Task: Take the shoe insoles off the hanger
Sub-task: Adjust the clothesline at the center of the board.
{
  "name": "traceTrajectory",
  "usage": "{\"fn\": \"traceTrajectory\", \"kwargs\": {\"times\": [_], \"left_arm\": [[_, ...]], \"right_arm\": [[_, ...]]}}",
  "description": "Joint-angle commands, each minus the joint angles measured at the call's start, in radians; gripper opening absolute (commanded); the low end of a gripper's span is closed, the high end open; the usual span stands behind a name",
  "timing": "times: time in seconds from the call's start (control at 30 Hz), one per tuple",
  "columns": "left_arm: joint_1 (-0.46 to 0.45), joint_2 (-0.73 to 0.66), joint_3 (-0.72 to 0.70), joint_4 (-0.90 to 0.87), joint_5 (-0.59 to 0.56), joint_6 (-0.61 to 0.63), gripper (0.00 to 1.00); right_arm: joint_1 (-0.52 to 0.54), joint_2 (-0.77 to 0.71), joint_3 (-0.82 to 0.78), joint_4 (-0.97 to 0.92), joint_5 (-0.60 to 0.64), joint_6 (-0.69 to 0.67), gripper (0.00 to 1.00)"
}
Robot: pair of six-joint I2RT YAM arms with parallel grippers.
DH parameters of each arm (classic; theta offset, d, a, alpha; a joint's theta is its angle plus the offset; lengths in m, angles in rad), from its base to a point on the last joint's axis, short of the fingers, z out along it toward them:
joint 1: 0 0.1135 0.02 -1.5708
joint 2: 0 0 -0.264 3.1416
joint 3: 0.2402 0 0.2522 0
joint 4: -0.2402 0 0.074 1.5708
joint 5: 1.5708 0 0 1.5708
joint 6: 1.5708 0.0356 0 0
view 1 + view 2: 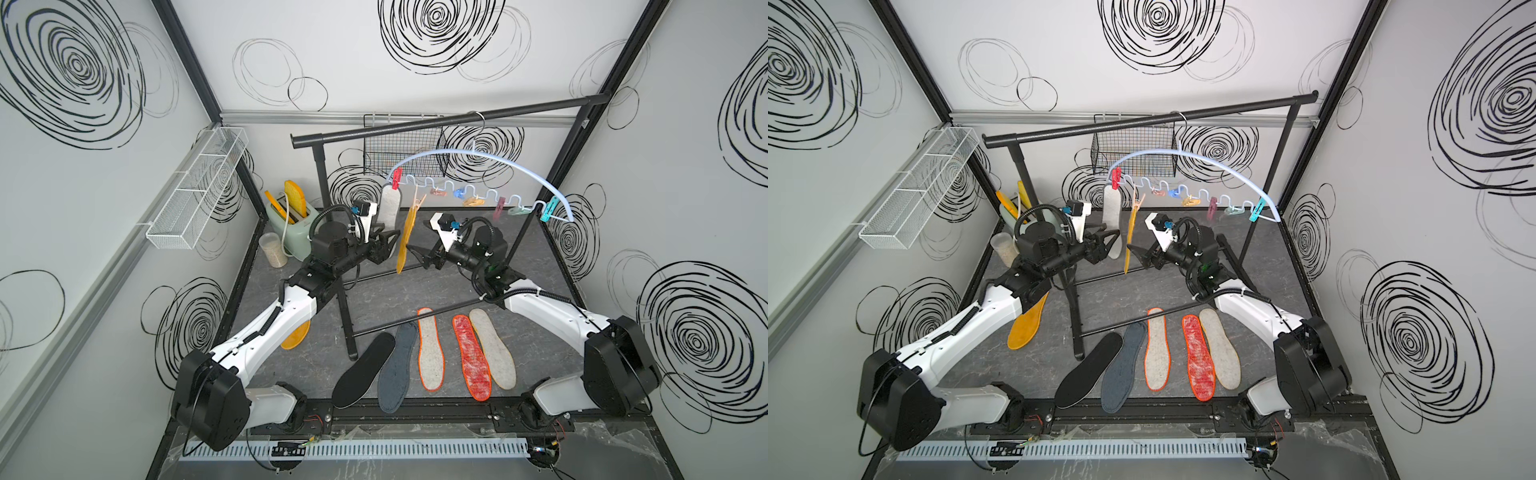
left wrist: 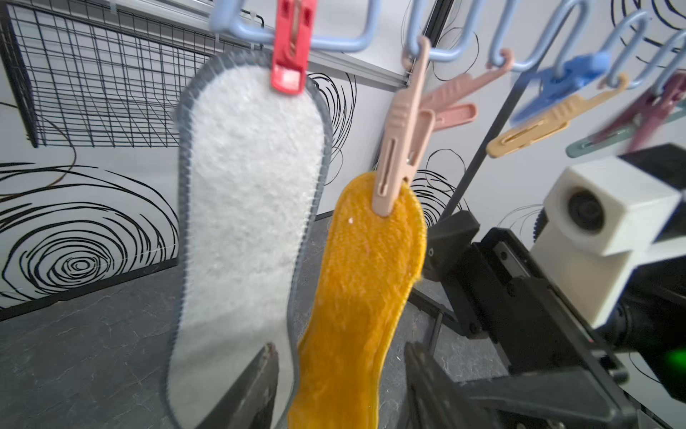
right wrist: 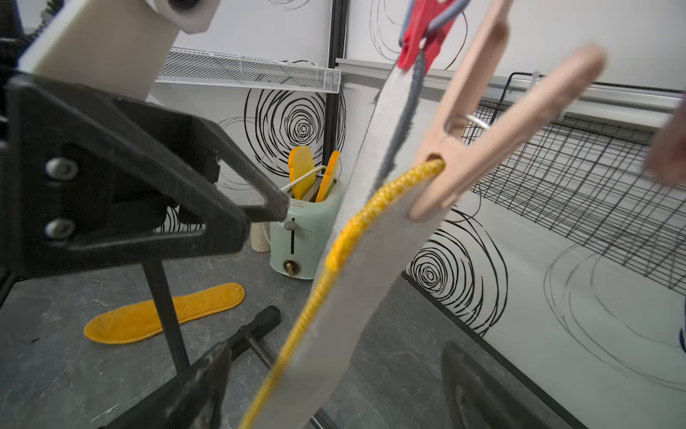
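Note:
The pale blue hanger hangs from the black rail. Two shoe insoles are clipped to it. A white fleecy, grey-edged one is on a red peg. An orange-yellow one is on a beige peg. My left gripper is open, its fingers on either side of the orange insole without touching it. My right gripper faces it from the other side, open, with the insole edge-on between its fingers. Several insoles lie on the floor in front.
The black rail crosses above both arms, and its foot bars run across the floor. A mint-green toaster and a jar stand at the back left. A black wire basket hangs behind. Another orange insole lies under the left arm.

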Motion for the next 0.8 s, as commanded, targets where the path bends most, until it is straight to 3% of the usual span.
{"fn": "traceTrajectory", "kwargs": {"times": [0.0,0.3,0.43,0.77], "left_arm": [[0.006,-0.001,0.021,0.023,0.015,0.017,0.59],[-0.017,0.033,0.005,0.071,0.046,0.005,0.59],[-0.045,0.059,0.001,0.096,0.049,0.007,0.59],[-0.092,0.126,0.023,0.191,0.006,0.02,0.62]], "right_arm": [[-0.018,-0.034,0.009,0.013,-0.097,-0.03,0.89],[-0.017,-0.118,-0.089,0.03,-0.037,-0.029,0.89],[-0.018,-0.17,-0.196,0.121,-0.004,0.025,0.89],[-0.018,-0.204,-0.294,0.182,0.028,0.072,0.88]]}}
